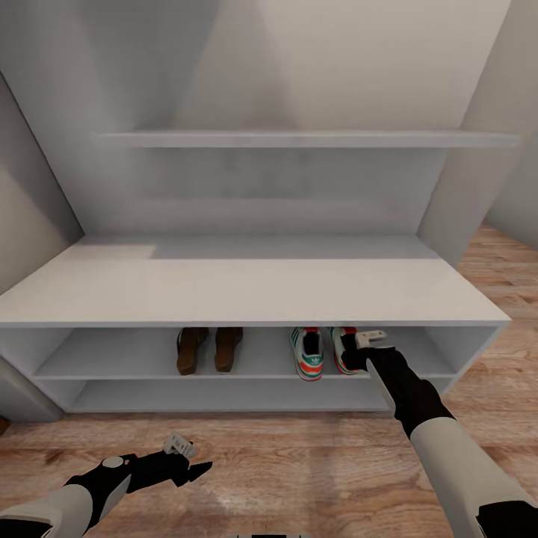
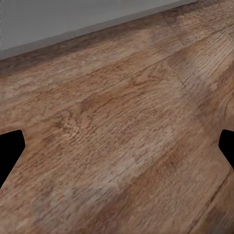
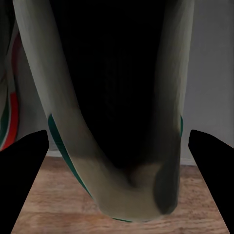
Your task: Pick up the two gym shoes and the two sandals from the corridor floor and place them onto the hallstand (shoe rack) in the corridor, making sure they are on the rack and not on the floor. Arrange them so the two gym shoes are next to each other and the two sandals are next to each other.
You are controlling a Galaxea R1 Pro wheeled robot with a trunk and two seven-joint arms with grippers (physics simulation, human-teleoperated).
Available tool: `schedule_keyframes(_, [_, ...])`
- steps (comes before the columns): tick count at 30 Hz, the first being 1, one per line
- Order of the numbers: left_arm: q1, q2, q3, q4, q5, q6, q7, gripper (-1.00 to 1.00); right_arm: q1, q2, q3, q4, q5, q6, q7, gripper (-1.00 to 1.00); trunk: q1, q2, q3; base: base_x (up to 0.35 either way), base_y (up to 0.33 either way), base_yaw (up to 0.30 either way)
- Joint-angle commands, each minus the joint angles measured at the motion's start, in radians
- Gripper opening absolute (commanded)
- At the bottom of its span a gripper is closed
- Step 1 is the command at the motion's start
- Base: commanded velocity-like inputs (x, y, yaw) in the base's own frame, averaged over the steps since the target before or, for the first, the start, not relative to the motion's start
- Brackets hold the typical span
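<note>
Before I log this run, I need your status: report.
Right gripper at the right sneaker on the rack's upper shelf, jaws open. Left gripper open, empty, over floor. Sandals paired, sneakers paired. Nothing blocking.

Plain pale grey left wall (image 1: pixel 26 187) at nine o'clock in the head view, flat and unmarked, shaded darker toward its lower part and meeting the planks near eight o'clock. Matching right wall (image 1: pixel 519 112) at two to three o'clock, smooth, lighter near the top, dimmer lower down, ending above the wood at about three o'clock. No pattern or fittings discernible on either.
</note>
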Motion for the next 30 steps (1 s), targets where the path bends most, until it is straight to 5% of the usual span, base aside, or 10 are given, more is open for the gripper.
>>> schedule_keyframes(1, [0.000, 0.000, -0.004, 0.000, -0.004, -0.009, 0.001, 1.00, -0.001, -0.001, 0.003, -0.001, -0.003, 0.005, -0.001, -1.00, 0.000, 0.000, -0.001, 0.105, 0.000, 0.000])
schedule_keyframes(10, [0.000, 0.000, -0.004, 0.000, -0.004, -0.009, 0.001, 1.00, -0.001, -0.001, 0.003, -0.001, -0.003, 0.005, -0.001, -1.00, 0.000, 0.000, -0.001, 0.064, 0.000, 0.000])
schedule_keyframes(11, [0.000, 0.000, -0.004, 0.000, -0.004, -0.009, 0.001, 1.00, -0.001, -0.001, 0.003, 0.000, -0.003, 0.005, -0.001, 1.00, 0.000, 0.000, -0.001, 0.015, 0.000, 0.000])
schedule_keyframes(21, [0.000, 0.000, -0.004, 0.000, -0.004, -0.009, 0.001, 1.00, -0.001, -0.001, 0.003, 0.000, -0.003, 0.005, -0.001, 1.00, 0.000, 0.000, -0.001, -0.014, 0.000, 0.000])
schedule_keyframes(30, [0.000, 0.000, -0.004, 0.000, -0.004, -0.009, 0.001, 1.00, -0.001, -0.001, 0.003, 0.000, -0.003, 0.005, -0.001, 1.00, 0.000, 0.000, -0.001, -0.253, 0.000, 0.000])
